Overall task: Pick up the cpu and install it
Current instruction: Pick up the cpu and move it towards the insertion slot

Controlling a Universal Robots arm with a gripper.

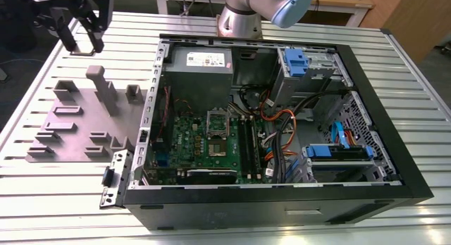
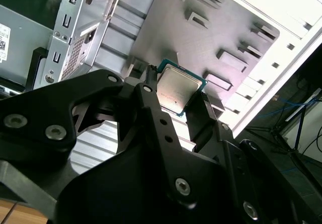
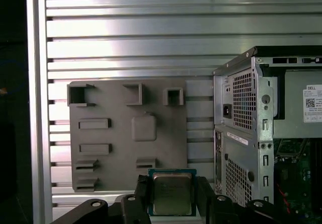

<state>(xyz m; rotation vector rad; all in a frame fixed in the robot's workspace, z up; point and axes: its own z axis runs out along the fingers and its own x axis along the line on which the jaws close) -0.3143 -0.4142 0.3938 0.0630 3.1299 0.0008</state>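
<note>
The cpu (image 3: 172,194) is a small square chip with a silver-grey top and a green rim, held up in the air. My gripper (image 3: 172,198) is shut on it, one black finger on each side edge. In the second wrist view the cpu (image 2: 179,89) sits between the fingertips of the gripper (image 2: 176,97), above the table slats. In the exterior view the gripper (image 1: 84,44) hangs at the far left, beyond the moulded plate and left of the case. The open socket (image 1: 215,148) lies on the green motherboard (image 1: 190,134) inside the case.
A grey-purple moulded plate (image 1: 77,123) with upright blocks lies on the slatted table (image 1: 63,197), left of the open black computer case (image 1: 282,208). Inside the case are a power supply (image 1: 200,60), blue drive brackets (image 1: 337,152) and orange cables (image 1: 278,121). The arm's base (image 1: 240,20) stands behind the case.
</note>
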